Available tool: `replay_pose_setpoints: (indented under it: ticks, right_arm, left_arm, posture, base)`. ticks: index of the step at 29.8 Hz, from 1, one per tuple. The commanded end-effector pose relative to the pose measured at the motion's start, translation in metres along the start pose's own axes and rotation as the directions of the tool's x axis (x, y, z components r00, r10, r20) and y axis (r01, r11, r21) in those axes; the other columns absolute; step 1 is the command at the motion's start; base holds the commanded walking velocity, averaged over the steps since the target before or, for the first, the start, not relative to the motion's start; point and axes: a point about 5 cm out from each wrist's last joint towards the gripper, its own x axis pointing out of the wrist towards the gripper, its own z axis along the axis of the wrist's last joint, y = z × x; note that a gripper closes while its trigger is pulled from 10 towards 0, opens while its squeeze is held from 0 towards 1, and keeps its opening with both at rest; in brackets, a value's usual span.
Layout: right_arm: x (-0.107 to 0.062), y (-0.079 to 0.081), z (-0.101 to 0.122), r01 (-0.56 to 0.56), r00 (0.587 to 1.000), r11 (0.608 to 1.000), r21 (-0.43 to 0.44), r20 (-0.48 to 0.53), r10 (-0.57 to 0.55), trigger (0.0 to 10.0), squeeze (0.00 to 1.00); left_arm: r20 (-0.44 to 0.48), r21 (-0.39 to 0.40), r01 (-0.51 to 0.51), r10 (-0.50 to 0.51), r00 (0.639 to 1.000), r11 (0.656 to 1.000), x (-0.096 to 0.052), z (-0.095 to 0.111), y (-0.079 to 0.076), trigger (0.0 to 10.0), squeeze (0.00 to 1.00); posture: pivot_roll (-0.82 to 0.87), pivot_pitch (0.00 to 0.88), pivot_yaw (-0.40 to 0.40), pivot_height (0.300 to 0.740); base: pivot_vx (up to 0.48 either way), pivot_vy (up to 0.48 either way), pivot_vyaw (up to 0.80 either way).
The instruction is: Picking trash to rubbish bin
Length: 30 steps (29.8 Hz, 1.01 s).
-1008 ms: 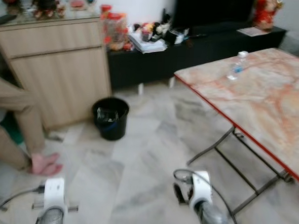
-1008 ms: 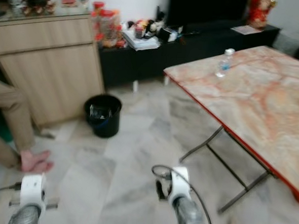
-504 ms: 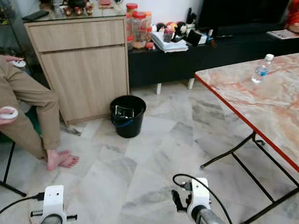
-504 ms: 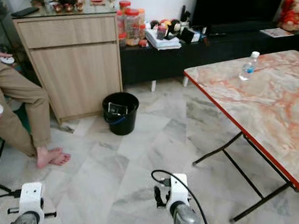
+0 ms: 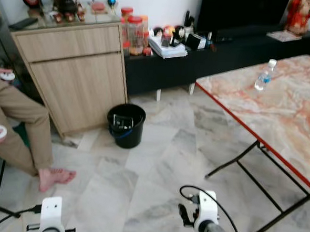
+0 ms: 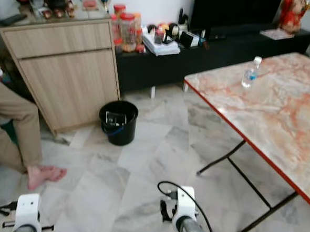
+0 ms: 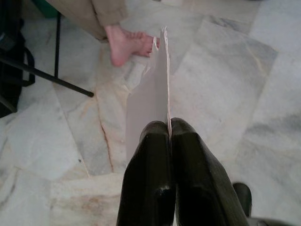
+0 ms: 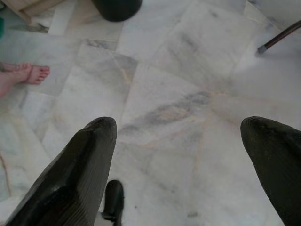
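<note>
Left wrist view shows the left gripper (image 7: 169,129) clenched on a thin white scrap of paper (image 7: 148,94), its two black fingers pressed flat together with the sheet standing edge-on between them and sticking out past the tips. A pinch at the very tips suits something this thin and light, and holding it low and pointed at the marble floor (image 7: 225,75) keeps it from flapping while it is carried. What kind of paper it is cannot be made out, since the view catches it nearly edge-on.

The black rubbish bin (image 5: 126,125) stands on the floor in the middle left of the left eye view, just in front of the wooden cabinet (image 5: 73,74) and beside the low black TV bench (image 5: 222,52). It sits well ahead of both arms, so I judge the scrap is in transit and the drop is not yet due. Something already lies inside the bin.

Right wrist view shows the right gripper (image 8: 188,155) released, fingers spread wide over bare floor and holding nothing.

A seated person's leg and bare foot (image 5: 55,176) rest at the left edge of the frame, near the path to the bin. On the marble-topped table (image 5: 281,113) at the right stands a plastic bottle (image 5: 265,75).
</note>
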Motion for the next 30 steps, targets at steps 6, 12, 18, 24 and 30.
replay_pose_setpoints:
  ticks: [6, 12, 18, 24, 30]
  right_arm:
    - [0.0018, 0.0037, 0.0053, -0.001, 1.0, 1.0, 0.02, 0.019, 0.001, 10.0, 0.0]
    - [0.0021, 0.0034, 0.0078, -0.004, 1.0, 1.0, 0.005, 0.028, 0.004, 10.0, 0.0]
    - [0.002, 0.0041, 0.008, -0.011, 0.999, 1.0, -0.014, 0.033, 0.011, 10.0, 0.0]
    - [0.0024, 0.0049, 0.0085, -0.009, 0.999, 1.0, 0.001, 0.035, 0.009, 10.0, 0.0]
    - [0.0029, 0.006, 0.0093, -0.01, 0.999, 1.0, -0.015, 0.03, 0.011, 10.0, 0.0]
  left_arm:
    - [0.006, 0.031, 0.013, -0.013, 1.0, 0.999, 0.0017, 0.004, -0.0005, 10.0, 0.0]
    - [0.006, 0.035, 0.016, -0.017, 1.0, 0.999, 0.0022, 0.0052, -0.0016, 10.0, 0.0]
    - [0.001, 0.038, 0.016, -0.016, 1.0, 0.999, 0.0009, 0.002, -0.0012, 10.0, 0.0]
    - [-0.008, 0.044, 0.015, -0.014, 1.0, 0.999, -0.0001, -0.0013, -0.0009, 10.0, 0.0]
    - [-0.008, 0.05, 0.022, -0.022, 1.0, 0.998, -0.0001, -0.001, -0.0022, 10.0, 0.0]
  posture:
    - [0.07, 0.0, 0.076, 0.74]
    - [0.07, 0.0, 0.08, 0.74]
    - [0.07, 0.0, 0.078, 0.74]
    - [0.07, 0.0, 0.081, 0.74]
    - [0.08, 0.0, 0.079, 0.74]
  base:
    - [0.402, 0.0, 0.0]
    - [0.384, 0.0, 0.0]
    - [0.451, 0.0, 0.63]
    - [0.45, 0.0, 0.48]
    - [0.429, 0.0, 0.0]
